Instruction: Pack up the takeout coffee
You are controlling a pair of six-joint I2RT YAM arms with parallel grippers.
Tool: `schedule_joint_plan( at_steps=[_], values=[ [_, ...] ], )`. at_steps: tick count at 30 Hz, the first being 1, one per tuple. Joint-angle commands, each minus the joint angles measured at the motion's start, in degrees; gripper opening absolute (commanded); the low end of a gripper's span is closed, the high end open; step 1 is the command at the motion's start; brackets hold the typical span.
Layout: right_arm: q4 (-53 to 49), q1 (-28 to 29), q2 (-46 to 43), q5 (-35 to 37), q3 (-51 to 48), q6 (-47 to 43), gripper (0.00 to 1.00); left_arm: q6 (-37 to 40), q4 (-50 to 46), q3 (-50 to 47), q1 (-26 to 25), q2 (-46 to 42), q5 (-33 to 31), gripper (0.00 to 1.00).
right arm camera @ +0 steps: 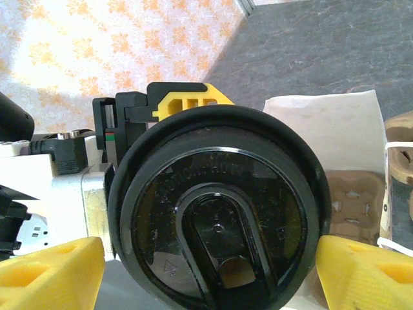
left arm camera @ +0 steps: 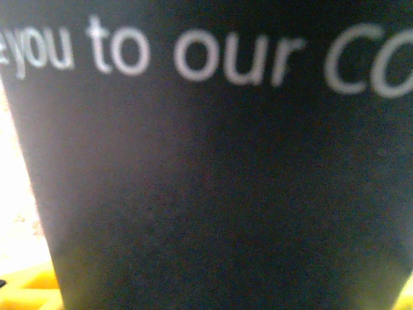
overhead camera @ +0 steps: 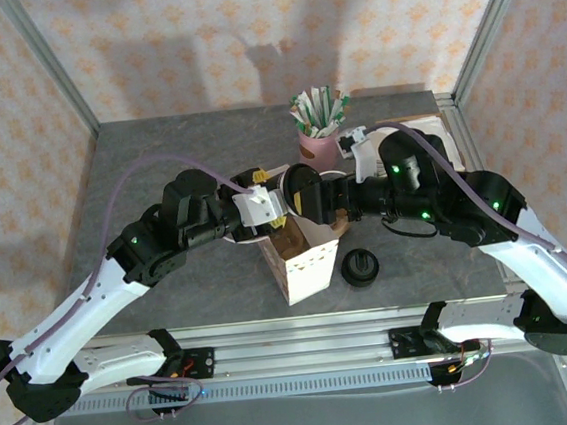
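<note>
The takeout coffee (overhead camera: 307, 192) hangs on its side over the middle of the table, a dark cup with a round black lid (right arm camera: 219, 213). My left gripper (overhead camera: 280, 199) is shut on the cup's body. Its dark wall with pale lettering (left arm camera: 213, 194) lies right against the left wrist camera and hides most of the fingers. My right gripper (right arm camera: 213, 271) faces the lid head-on from the other side. Its yellow pads (right arm camera: 364, 271) sit against the lid's rim on both sides. Seen from above, the right gripper (overhead camera: 331, 204) meets the cup just over the bag's mouth.
An open white paper bag (overhead camera: 303, 263) stands below the cup, with a brown cardboard insert (right arm camera: 352, 210) inside. A loose black lid (overhead camera: 359, 267) lies right of the bag. A pink cup of wrapped straws (overhead camera: 319, 141) stands behind, near the back right.
</note>
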Motion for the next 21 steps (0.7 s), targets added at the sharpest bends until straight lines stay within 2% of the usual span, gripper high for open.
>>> schedule_joint_plan(
  at_steps=[1, 12, 21],
  values=[
    [1.64, 0.44, -0.18, 1.11, -0.22, 0.39, 0.84, 0.55, -0.09, 1.92, -0.13, -0.26, 1.07, 0.67],
    [2.76, 0.53, 1.14, 0.80, -0.49, 0.31, 0.83, 0.22, -0.67, 2.35, -0.15, -0.27, 2.69, 0.67],
    [3.87, 0.54, 1.55, -0.28, -1.09, 0.29, 0.72, 0.14, -0.34, 2.65, -0.12, -0.26, 3.16, 0.67]
  ],
)
